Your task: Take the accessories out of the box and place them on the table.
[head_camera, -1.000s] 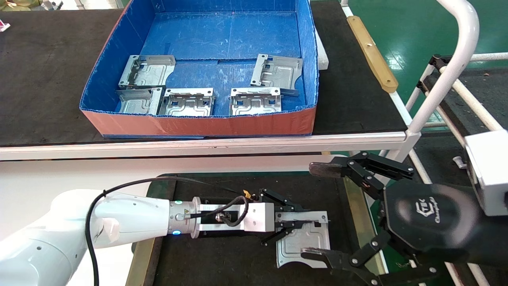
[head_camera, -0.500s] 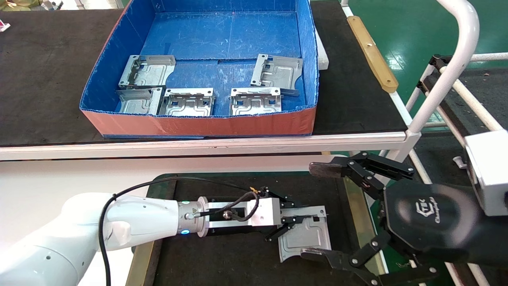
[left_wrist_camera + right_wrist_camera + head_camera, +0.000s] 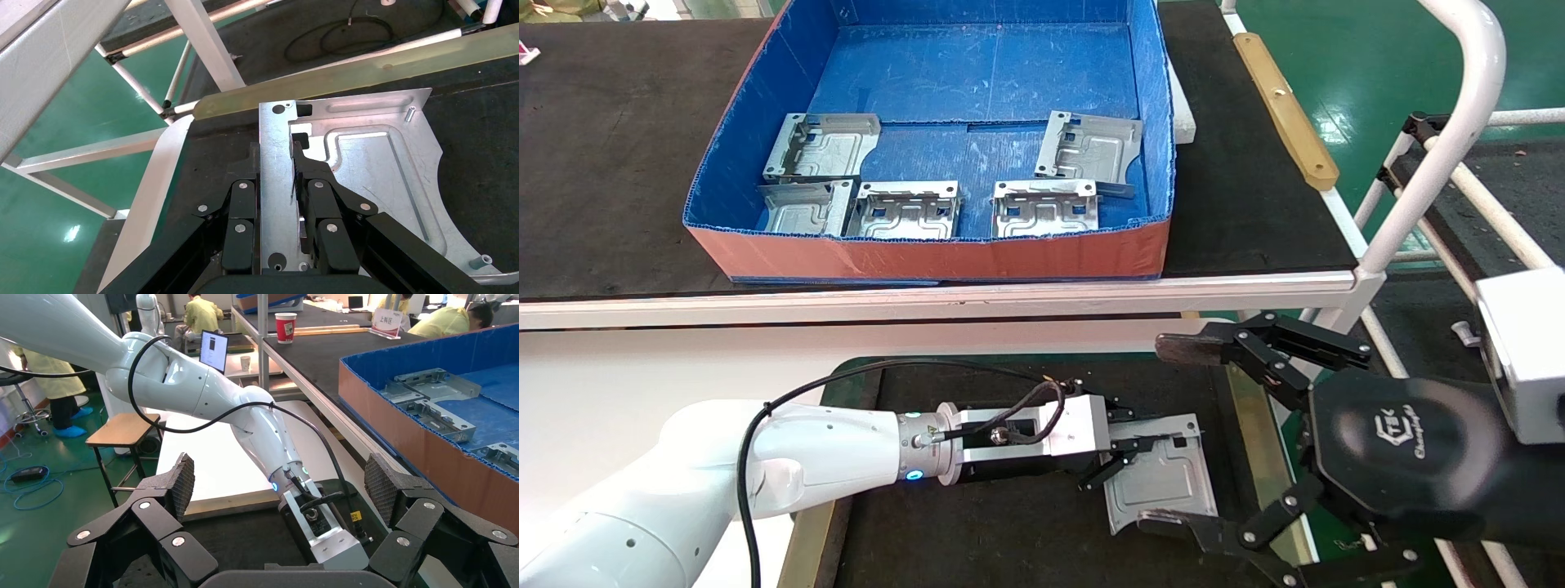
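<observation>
My left gripper is shut on the folded edge of one silver accessory plate, low over the black mat of the white table, near its right tan strip. In the left wrist view the fingers clamp the upright flange of that plate. Several more plates lie in the near half of the box, which is blue inside and orange-red outside. My right gripper is open and empty at the mat's right edge, its fingers straddling the held plate's area.
The box stands on a dark-topped bench with a white front edge, beyond the table. A white tube frame rises at the right. A tan bar and a white block lie right of the box.
My left gripper has moved to the right with the plate, closer to the right tan strip and the right gripper. The right arm has not moved.
</observation>
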Controlling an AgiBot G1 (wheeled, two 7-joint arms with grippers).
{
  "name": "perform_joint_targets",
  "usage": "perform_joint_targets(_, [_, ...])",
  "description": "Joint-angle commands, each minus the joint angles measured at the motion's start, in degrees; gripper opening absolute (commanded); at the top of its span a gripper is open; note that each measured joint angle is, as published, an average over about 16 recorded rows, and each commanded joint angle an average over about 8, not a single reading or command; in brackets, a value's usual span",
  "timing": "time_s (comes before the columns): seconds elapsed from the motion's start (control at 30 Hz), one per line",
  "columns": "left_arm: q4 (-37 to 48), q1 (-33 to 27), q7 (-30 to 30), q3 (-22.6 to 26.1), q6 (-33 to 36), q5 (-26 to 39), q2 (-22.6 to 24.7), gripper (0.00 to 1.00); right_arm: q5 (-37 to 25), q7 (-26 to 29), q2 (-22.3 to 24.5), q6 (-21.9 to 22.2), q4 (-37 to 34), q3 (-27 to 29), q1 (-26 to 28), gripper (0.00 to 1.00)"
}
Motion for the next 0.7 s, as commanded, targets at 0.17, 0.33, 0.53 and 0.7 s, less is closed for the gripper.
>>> perform_joint_targets(0.17, [-0.09,0.03,-0.06,0.1,-0.12,-0.19,-0.01,1.0,0.0,0.0,0.0,0.0,0.0,0.0,0.0,1.0])
perform_joint_targets(0.33, [0.05,0.01,0.04,-0.13,0.12,0.06,-0.03,1.0,0.0,0.0,0.0,0.0,0.0,0.0,0.0,1.0])
perform_joint_targets(0.53, [-1.31,0.46,-1.33,-0.93,0.79,-0.3,-1.18,1.0,0.0,0.0,0.0,0.0,0.0,0.0,0.0,1.0])
perform_joint_targets(0.7, [-5.11,1.69,-5.12,-2.74,2.25,-1.65,-4.18,1.0,0.01,0.0,0.0,0.0,-0.01,0.0,0.0,1.0])
